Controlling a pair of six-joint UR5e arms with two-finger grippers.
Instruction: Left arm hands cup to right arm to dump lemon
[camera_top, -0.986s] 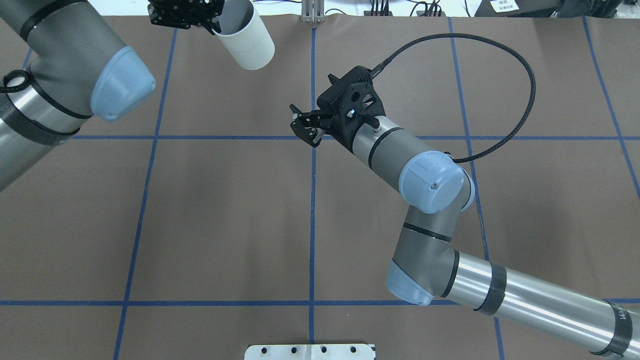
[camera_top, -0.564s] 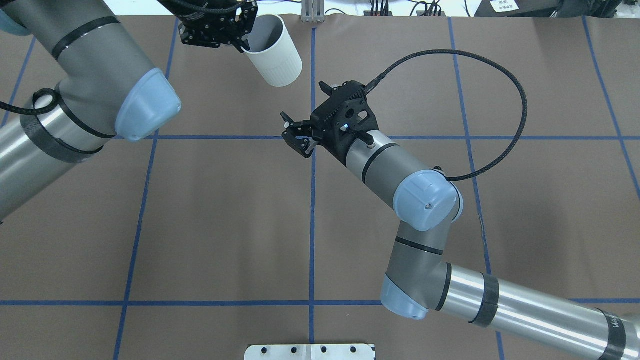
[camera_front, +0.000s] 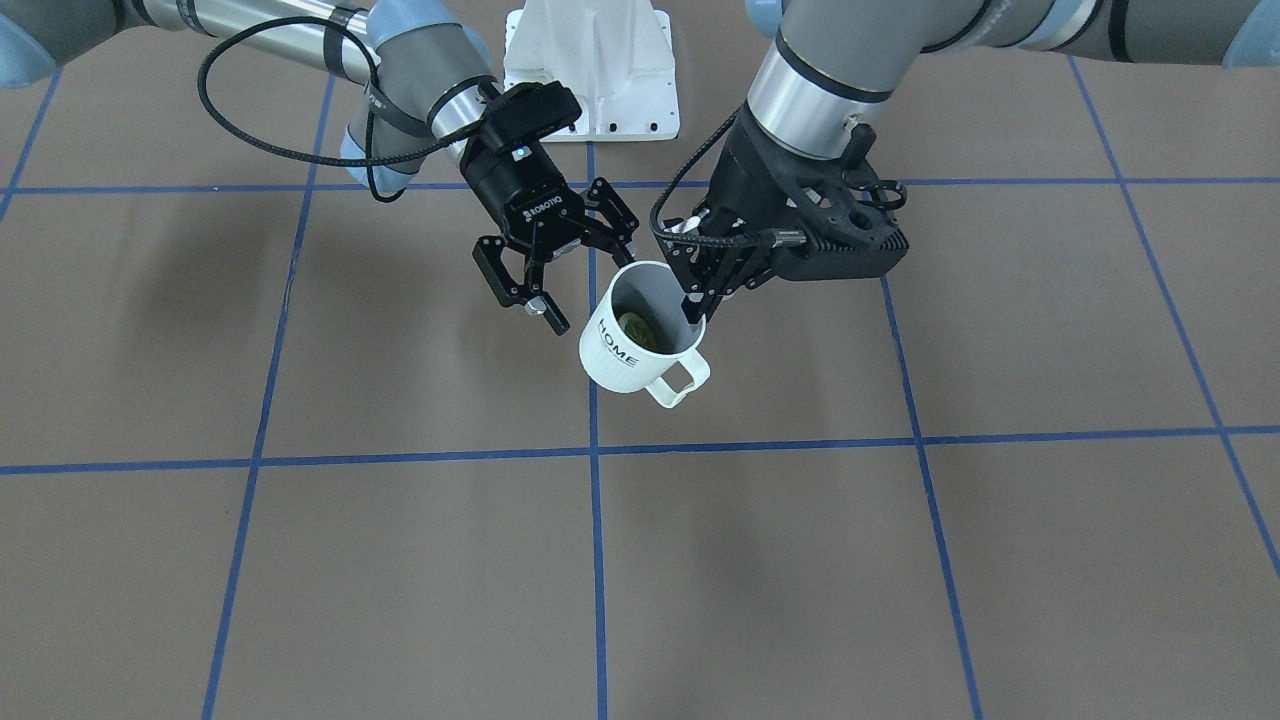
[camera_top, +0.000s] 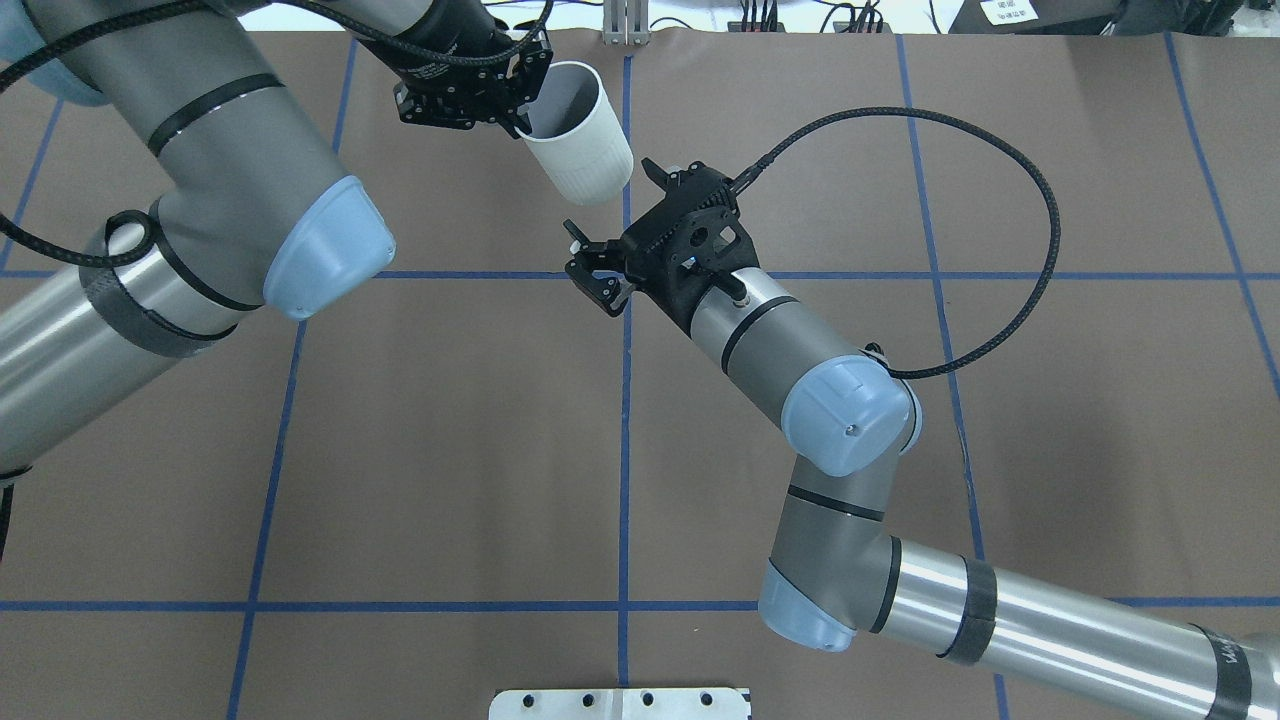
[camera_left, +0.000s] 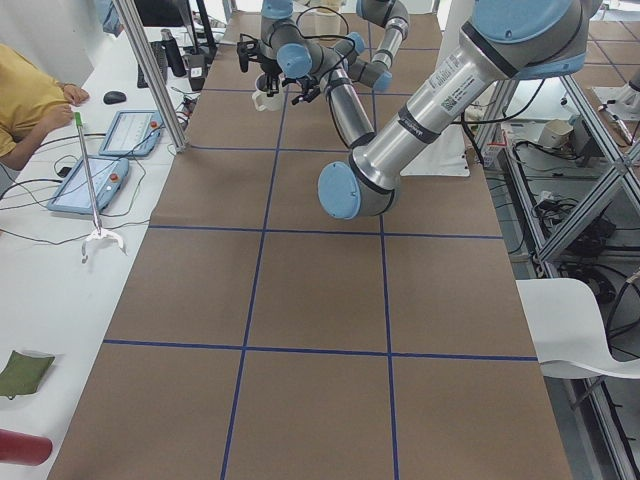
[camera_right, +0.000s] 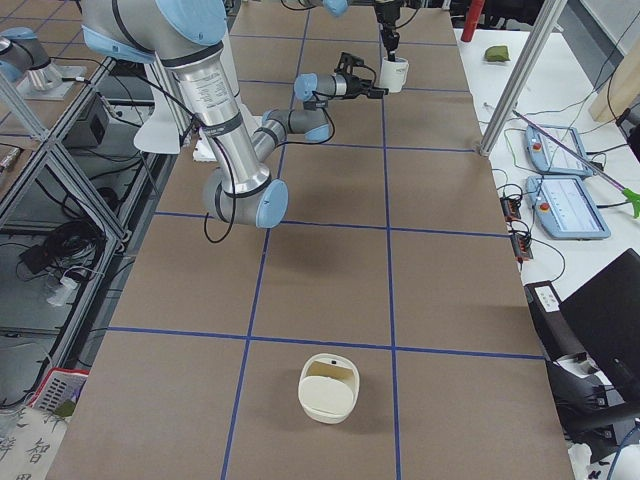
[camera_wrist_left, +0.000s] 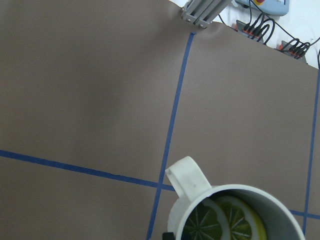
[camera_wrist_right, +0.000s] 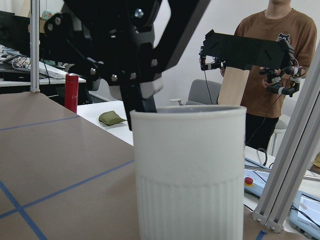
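The cream-white cup (camera_front: 628, 350) with "HOME" lettering hangs tilted above the brown table. My left gripper (camera_front: 692, 305) is shut on its rim, one finger inside and one outside. A yellow-green lemon (camera_front: 634, 326) piece lies inside; the left wrist view shows lemon slices (camera_wrist_left: 220, 221) beside the handle. My right gripper (camera_front: 588, 285) is open and empty, close beside the cup on its side away from the handle. Overhead, the cup (camera_top: 582, 140) hangs from the left gripper (camera_top: 520, 112), with the right gripper (camera_top: 590, 265) just below it. The cup's ribbed wall (camera_wrist_right: 190, 170) fills the right wrist view.
A white mount plate (camera_front: 590, 60) sits at the robot's table edge. A cream container (camera_right: 329, 388) stands far down the table. A metal post (camera_top: 622, 22) stands at the far edge. A person (camera_wrist_right: 272, 55), a red can (camera_wrist_right: 71, 92) and tablets are beyond the table.
My left arm has carried the cup to the right and nearer, close to the right gripper. The right gripper has shifted slightly left and stays open.
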